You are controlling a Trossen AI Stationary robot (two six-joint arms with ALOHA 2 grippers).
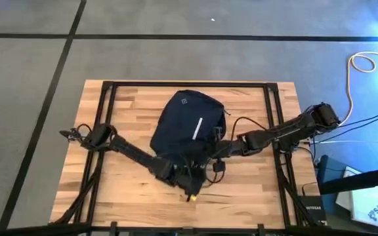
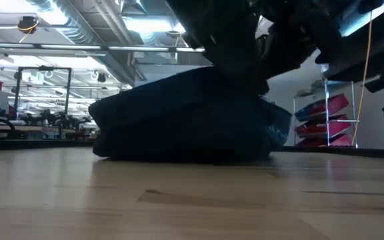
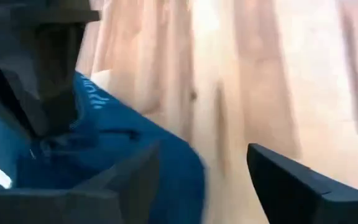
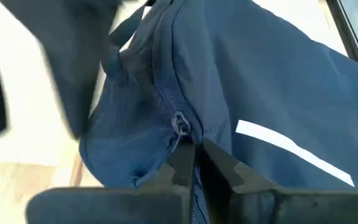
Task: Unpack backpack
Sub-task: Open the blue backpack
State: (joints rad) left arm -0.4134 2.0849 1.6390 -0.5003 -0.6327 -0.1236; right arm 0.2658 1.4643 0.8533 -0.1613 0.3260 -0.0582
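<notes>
Dark fingers of the right hand (image 4: 194,163) are pressed together on the backpack's zipper line, just below the small metal zipper pull (image 4: 180,123), with navy fabric bunched between the tips. In the high view this right hand (image 1: 217,152) sits at the backpack's near right corner, its arm reaching in from the right edge of the surface.

At the backpack's near edge, close beside the right hand, is the left hand (image 1: 176,174), its arm stretched across from the left side. From its wrist view the left hand (image 3: 201,180) has its two fingers spread apart, one resting against the blue fabric and the other (image 3: 291,183) over bare wood, gripping nothing. A small yellow spot (image 1: 191,196) shows just beyond this hand in the high view; what it is cannot be told.

Beyond the two hands lies the backpack (image 1: 189,124), flat near the middle of the wooden surface (image 1: 123,111), toward its far edge, with the white stripe (image 1: 197,128) and small logo (image 1: 183,100) facing up. In the low view the backpack (image 2: 179,120) is a low dark mound resting on the wood, with the arms coming down over its right side.

A yellow cable (image 1: 356,72) loops on the floor to the right of the surface.
</notes>
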